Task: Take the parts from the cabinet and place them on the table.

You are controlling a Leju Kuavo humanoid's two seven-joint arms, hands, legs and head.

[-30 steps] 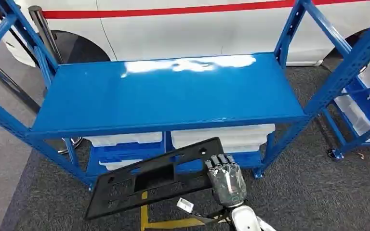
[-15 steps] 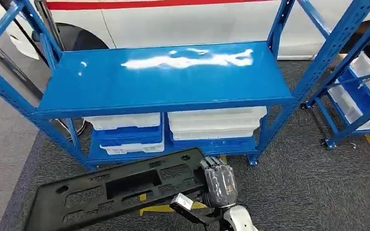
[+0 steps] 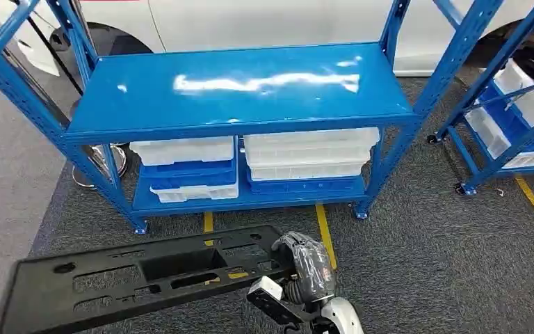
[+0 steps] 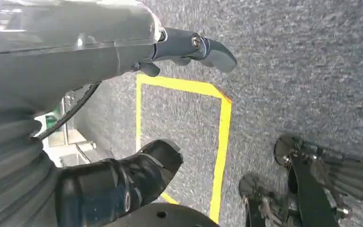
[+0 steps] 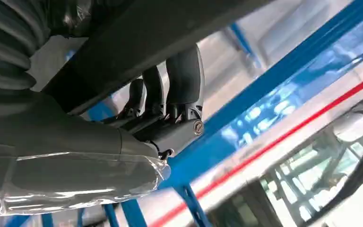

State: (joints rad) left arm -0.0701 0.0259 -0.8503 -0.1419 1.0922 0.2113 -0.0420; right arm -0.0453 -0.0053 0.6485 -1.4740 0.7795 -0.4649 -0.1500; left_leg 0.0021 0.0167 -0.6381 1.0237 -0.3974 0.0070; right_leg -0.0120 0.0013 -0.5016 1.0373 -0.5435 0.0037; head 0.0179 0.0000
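Observation:
A long black plastic part (image 3: pixel 146 271) with several cut-outs hangs level above the carpet, low in the head view. My right hand (image 3: pixel 306 261) grips its right end, fingers wrapped over the edge. In the right wrist view the dark fingers (image 5: pixel 179 90) curl over the part (image 5: pixel 160 28). The blue cabinet (image 3: pixel 236 87) stands beyond it, its top shelf bare. My left hand (image 4: pixel 75 56) hangs over the floor with thumb and fingers apart and nothing between them.
White trays (image 3: pixel 309 153) and blue bins fill the cabinet's bottom shelf. A second blue rack (image 3: pixel 514 111) with trays stands at the right. Yellow tape lines (image 3: pixel 327 233) cross the grey carpet. A white car (image 3: pixel 264 21) is behind the cabinet.
The whole view has drawn back from the cabinet, so the camera moved. The black part now sits lower and flatter, reaching further left, still in my right hand.

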